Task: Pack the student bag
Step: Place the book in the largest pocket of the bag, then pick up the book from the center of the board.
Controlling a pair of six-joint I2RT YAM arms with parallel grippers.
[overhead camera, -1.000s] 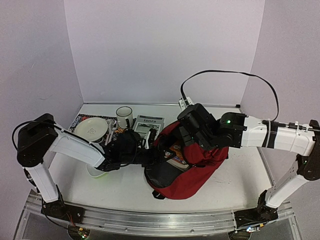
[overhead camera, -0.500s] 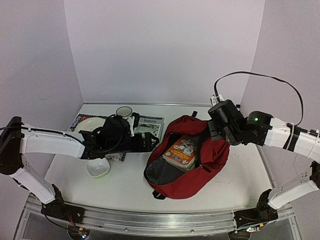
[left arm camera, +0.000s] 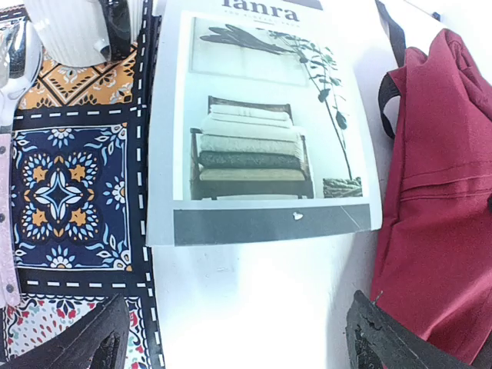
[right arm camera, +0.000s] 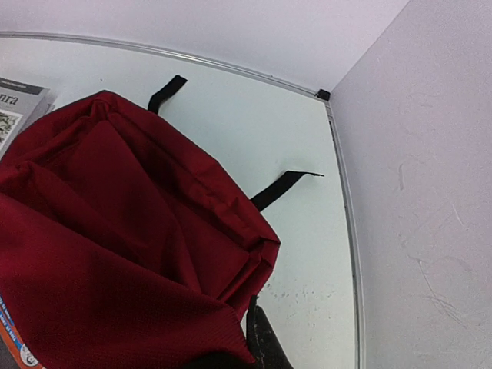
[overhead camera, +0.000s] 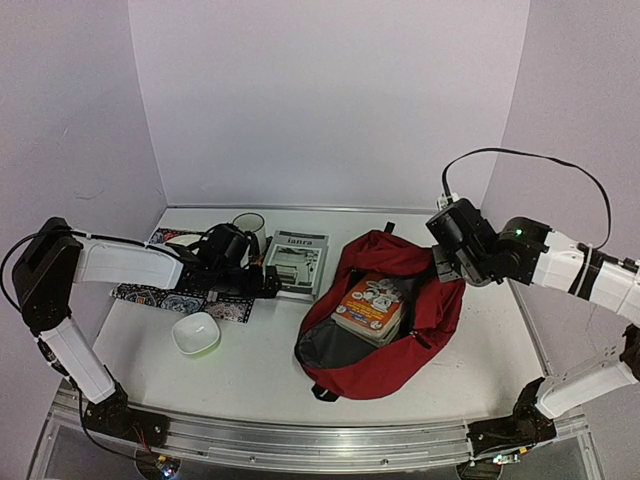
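Hovering with the left pincer (left arm camera: 240, 346) spread wide and holding nothing, just above the bare surface (left arm camera: 254, 292) at the near edge of the magazine (left arm camera: 261, 131). Looking down on that magazine lying flat, one side resting on the patterned placemat (left arm camera: 61, 192), near the white mug (left arm camera: 77, 31) at the far left and just beside the student bag (left arm camera: 438, 192) on the right.

Squeezing the right pincer (overhead camera: 445, 270) tight on what looks like the right rim of the student bag, lifting that rim a little. Hard to see the pinch itself from the right wrist view, with only red cloth right up against one dark finger.

Finding the bag in the middle of the surface, big and dark red, wide open on top, with an orange book (overhead camera: 368, 305) already inside. Spotting a small white bowl (overhead camera: 196, 333) off to the left, in front of the placemat.

Probably going for the magazine as the next thing to pack.

For the next move, as a guess: go down, slip one finger under the thin near edge, close gently, then carry it across and drop it in beside the book. Take care: flat, thin and floppy, so easy to miss or bend. Keep the bag held open with the right pincer.
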